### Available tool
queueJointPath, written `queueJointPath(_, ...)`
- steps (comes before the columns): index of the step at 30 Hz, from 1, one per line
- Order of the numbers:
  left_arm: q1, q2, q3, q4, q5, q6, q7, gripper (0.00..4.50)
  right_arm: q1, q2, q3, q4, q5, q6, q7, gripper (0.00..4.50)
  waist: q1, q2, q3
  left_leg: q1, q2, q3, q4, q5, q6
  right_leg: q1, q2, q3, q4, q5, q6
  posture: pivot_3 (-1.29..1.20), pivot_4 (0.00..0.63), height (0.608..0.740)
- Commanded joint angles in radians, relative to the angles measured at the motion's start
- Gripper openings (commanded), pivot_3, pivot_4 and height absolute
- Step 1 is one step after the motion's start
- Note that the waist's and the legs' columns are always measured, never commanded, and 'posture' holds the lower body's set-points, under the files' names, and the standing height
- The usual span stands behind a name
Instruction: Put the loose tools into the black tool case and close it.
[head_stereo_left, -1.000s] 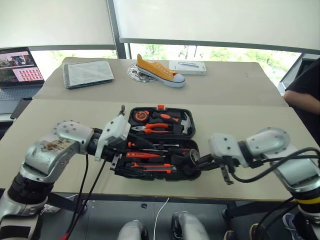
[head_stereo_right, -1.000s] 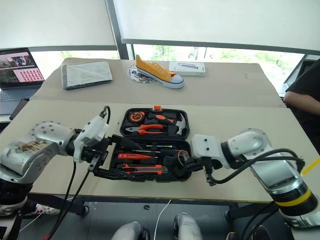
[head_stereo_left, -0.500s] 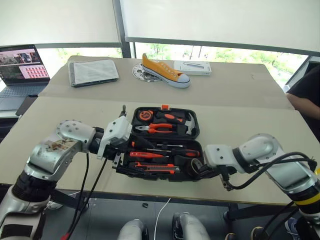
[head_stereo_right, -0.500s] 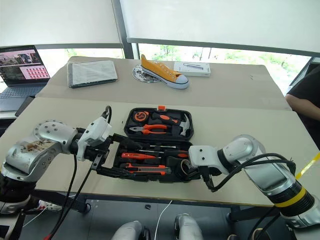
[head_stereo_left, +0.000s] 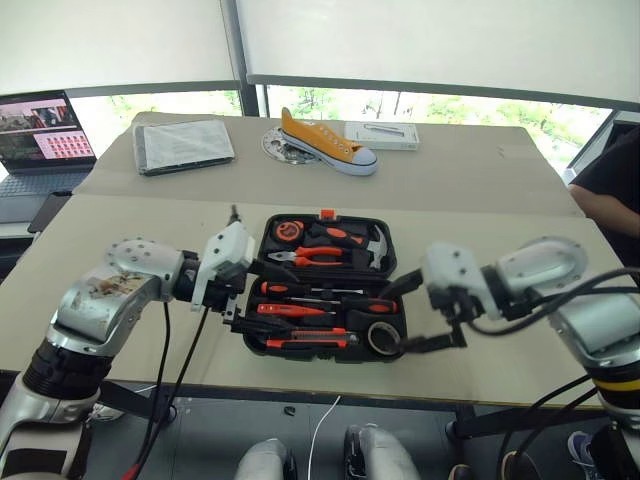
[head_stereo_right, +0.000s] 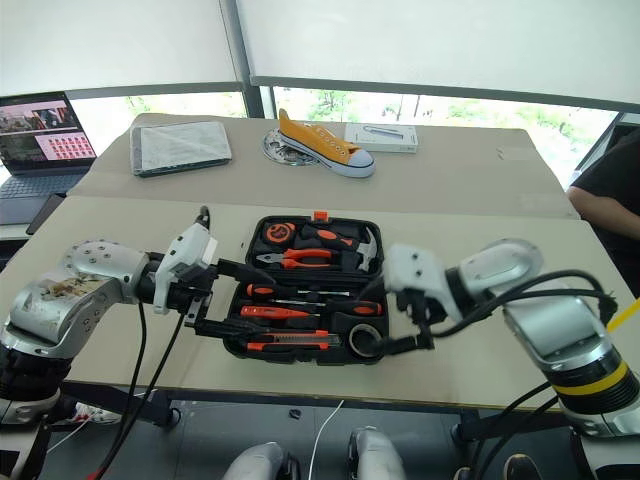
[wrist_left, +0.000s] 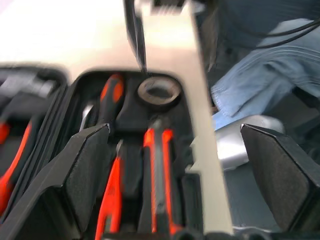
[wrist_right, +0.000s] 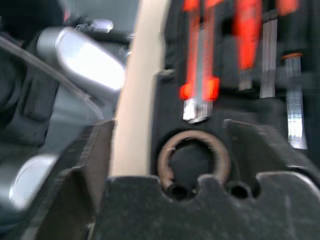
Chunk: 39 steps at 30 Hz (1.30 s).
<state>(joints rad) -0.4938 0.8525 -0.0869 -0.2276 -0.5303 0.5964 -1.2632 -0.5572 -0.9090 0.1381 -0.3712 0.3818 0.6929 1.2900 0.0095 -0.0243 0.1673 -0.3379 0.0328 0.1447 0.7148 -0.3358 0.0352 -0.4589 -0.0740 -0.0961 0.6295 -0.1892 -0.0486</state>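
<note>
The black tool case (head_stereo_left: 300, 357) lies open at the table's near middle. Its near half holds two black-and-orange screwdrivers (head_stereo_left: 300, 291), a slim orange screwdriver (head_stereo_left: 288, 310), the utility knife (head_stereo_left: 305, 342) and the small tape roll (head_stereo_left: 381, 338), which sits in the right corner. Pliers (head_stereo_left: 312, 257), a hammer and a tape measure fill the far half. My left gripper (head_stereo_left: 272, 305) is open over the case's left end, its pads (wrist_left: 87, 175) wide apart. My right gripper (head_stereo_left: 397, 322) is open just above the tape roll (wrist_right: 194, 160), with nothing in it.
On the far table stand a yellow sneaker (head_stereo_left: 325, 142), a grey folder (head_stereo_left: 185, 145) and a flat white box (head_stereo_left: 380, 135). A laptop (head_stereo_left: 40, 130) is at the far left. A person's dark sleeve (head_stereo_left: 610, 185) shows at the right edge.
My right gripper has opened, let go of the tape roll and risen a little. The roll now lies in the case's near right corner. My left gripper edged slightly over the case.
</note>
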Motion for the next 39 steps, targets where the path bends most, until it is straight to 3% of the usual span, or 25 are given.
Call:
queueJointPath(1, 0.091, 0.025, 0.119, 0.051, 0.045, -0.065, 0.078, 4.5, 0.018, 0.008, -0.16, 0.082, 0.052, 0.055, -0.1, 3.4, 0.001, 0.0, 0.0, 0.0, 0.0, 0.0, 0.0, 0.0, 0.0, 0.0, 0.0, 0.0, 0.0, 0.0, 0.0, 0.0, 0.15, 0.733)
queueJointPath(4, 0.191, 0.044, 0.19, 0.096, 0.081, -0.121, 0.112, 3.84, 0.088, 0.0, -0.219, 0.159, 0.024, 0.01, -0.154, 2.43, 0.002, 0.0, 0.0, 0.0, 0.0, 0.0, -0.001, 0.0, 0.0, 0.0, -0.002, -0.001, -0.001, 0.002, -0.003, 0.0, 0.15, 0.733)
queueJointPath(5, 0.212, 0.047, 0.204, 0.106, 0.088, -0.137, 0.117, 3.3, 0.105, -0.003, -0.226, 0.178, 0.015, -0.007, -0.164, 1.93, 0.002, 0.0, 0.0, 0.0, 0.0, 0.0, -0.002, 0.0, 0.0, 0.0, -0.002, -0.001, -0.001, 0.002, -0.004, 0.0, 0.15, 0.733)
queueJointPath(11, 0.271, 0.049, 0.212, 0.212, 0.161, -0.219, 0.153, 1.15, 0.195, 0.014, -0.178, 0.315, -0.108, -0.204, -0.229, 0.02, 0.003, 0.0, 0.0, -0.001, 0.0, 0.001, -0.001, -0.001, 0.001, 0.0, -0.003, -0.002, -0.001, 0.0, 0.0, 0.0, 0.15, 0.733)
queueJointPath(14, 0.246, 0.026, 0.158, 0.258, 0.214, -0.272, 0.156, 0.07, 0.192, 0.038, -0.135, 0.34, -0.149, -0.28, -0.235, 0.0, 0.001, 0.0, 0.0, 0.001, 0.0, 0.002, -0.002, -0.001, 0.001, 0.0, -0.003, -0.001, 0.0, 0.0, 0.001, 0.0, 0.15, 0.733)
queueJointPath(21, 0.144, -0.071, 0.051, 0.329, 0.289, -0.296, 0.195, 0.07, 0.123, 0.086, -0.078, 0.383, -0.197, -0.283, -0.262, 0.0, -0.003, 0.0, 0.0, 0.001, 0.001, 0.003, -0.001, 0.0, 0.0, 0.0, -0.002, 0.0, 0.0, 0.001, -0.001, 0.0, 0.15, 0.733)
queueJointPath(27, 0.105, -0.136, 0.035, 0.323, 0.271, -0.289, 0.189, 0.07, 0.102, 0.129, -0.014, 0.465, -0.255, -0.392, -0.257, 0.0, -0.003, 0.0, 0.0, 0.0, 0.0, 0.003, -0.001, 0.0, 0.001, 0.0, -0.001, 0.0, 0.0, 0.004, -0.005, 0.0, 0.15, 0.733)
queueJointPath(34, 0.151, -0.137, 0.025, 0.224, 0.229, -0.248, 0.127, 0.07, 0.144, 0.16, -0.008, 0.386, -0.219, -0.497, -0.202, 0.0, 0.003, 0.0, 0.0, -0.001, 0.0, 0.002, -0.001, -0.001, 0.001, 0.0, -0.002, -0.002, 0.0, 0.003, -0.003, 0.0, 0.15, 0.733)
queueJointPath(39, 0.198, -0.124, 0.019, 0.144, 0.211, -0.21, 0.103, 0.07, 0.236, 0.126, -0.01, 0.291, -0.197, -0.52, -0.138, 0.0, 0.001, 0.0, 0.0, -0.001, 0.0, 0.002, -0.002, -0.001, 0.001, -0.001, -0.002, -0.002, -0.001, 0.003, -0.003, 0.0, 0.15, 0.733)
